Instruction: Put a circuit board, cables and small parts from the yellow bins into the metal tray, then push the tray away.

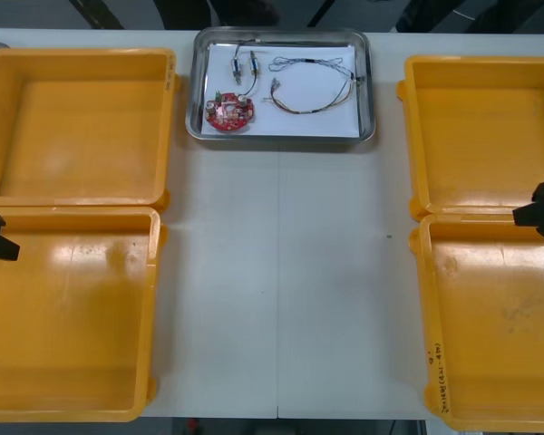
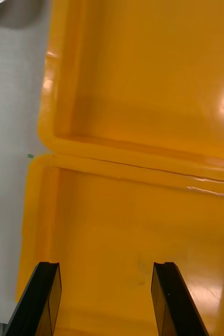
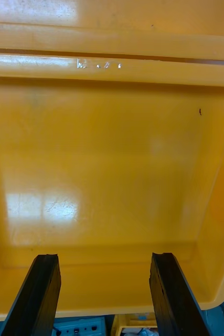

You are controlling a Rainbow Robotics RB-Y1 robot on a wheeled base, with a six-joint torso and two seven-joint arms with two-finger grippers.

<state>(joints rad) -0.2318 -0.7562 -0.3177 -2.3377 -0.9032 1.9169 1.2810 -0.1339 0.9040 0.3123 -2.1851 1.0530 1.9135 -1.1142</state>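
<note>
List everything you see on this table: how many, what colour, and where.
yellow bins: four, yellow, two each side, empty
metal tray: one, shiny, white inside, far middle
circuit board: one, red, in the tray
cables: at least two, thin, colours unclear, in the tray
small metal parts: two, silvery, in the tray
table: one, light
left gripper: one, black, open, over the near left bin
right gripper: one, black, open, over the near right bin
</note>
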